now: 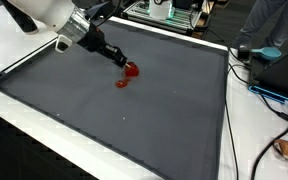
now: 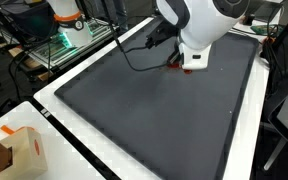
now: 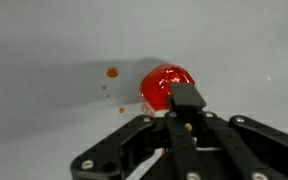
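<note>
A shiny red blob (image 3: 162, 84) lies on the dark grey mat (image 3: 44, 50); it also shows in both exterior views (image 1: 133, 70) (image 2: 188, 70). My gripper (image 3: 187, 102) is nearly shut, its black fingertips close together at the near edge of the blob and touching or overlapping it. Whether they pinch any of it I cannot tell. A small red spot (image 3: 112, 72) sits on the mat to the left of the blob. In an exterior view a smaller red patch (image 1: 121, 84) lies just in front of the blob, below the gripper (image 1: 119, 60).
The mat (image 1: 134, 125) covers most of a white table (image 1: 249, 150). Cables (image 1: 274, 98) and a blue item (image 1: 260, 51) lie past the mat's edge. A cardboard box (image 2: 14, 150) stands at a table corner. A black cable (image 2: 134, 60) hangs from the arm.
</note>
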You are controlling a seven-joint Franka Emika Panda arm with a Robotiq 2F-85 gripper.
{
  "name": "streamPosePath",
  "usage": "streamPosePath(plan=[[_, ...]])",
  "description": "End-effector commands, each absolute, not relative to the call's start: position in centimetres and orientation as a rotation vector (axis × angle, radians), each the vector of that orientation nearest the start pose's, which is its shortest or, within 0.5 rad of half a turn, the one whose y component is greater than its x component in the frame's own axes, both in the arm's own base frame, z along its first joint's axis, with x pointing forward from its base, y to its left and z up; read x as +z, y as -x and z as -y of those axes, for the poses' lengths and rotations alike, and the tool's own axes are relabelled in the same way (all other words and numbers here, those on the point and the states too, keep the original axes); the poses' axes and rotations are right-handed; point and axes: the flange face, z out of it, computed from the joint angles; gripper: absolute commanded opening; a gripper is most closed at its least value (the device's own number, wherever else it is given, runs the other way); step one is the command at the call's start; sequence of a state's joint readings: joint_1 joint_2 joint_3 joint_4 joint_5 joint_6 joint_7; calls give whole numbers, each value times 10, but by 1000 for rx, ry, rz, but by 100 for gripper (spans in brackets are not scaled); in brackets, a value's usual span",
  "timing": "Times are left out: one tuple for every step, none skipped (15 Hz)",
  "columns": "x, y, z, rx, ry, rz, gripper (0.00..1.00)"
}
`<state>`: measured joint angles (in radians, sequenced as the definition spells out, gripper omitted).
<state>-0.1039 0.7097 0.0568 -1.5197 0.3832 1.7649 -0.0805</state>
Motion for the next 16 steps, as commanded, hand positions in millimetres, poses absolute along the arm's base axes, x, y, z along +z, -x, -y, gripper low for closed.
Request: streamPosePath(plan=[[220, -657, 2, 603, 2644, -193, 3], [225, -656, 1, 600, 2652, -194, 3], [229, -655, 0, 606, 2651, -187, 3], [236, -654, -2, 592, 2660, -180, 3], [242, -654, -3, 583, 2663, -174, 3], [248, -654, -4, 573, 2668, -171, 3], [257, -654, -6, 558, 2678, -167, 3], [265, -653, -7, 545, 2687, -163, 3], [274, -654, -8, 527, 2702, -166, 3], [283, -654, -9, 511, 2712, -167, 3], [292, -654, -10, 498, 2722, -166, 3], [302, -654, -12, 474, 2742, -169, 3], [312, -654, -14, 456, 2758, -165, 3], [322, -653, -17, 434, 2783, -160, 3], [331, -652, -19, 420, 2807, -148, 3], [341, -651, -22, 395, 2839, -134, 3]])
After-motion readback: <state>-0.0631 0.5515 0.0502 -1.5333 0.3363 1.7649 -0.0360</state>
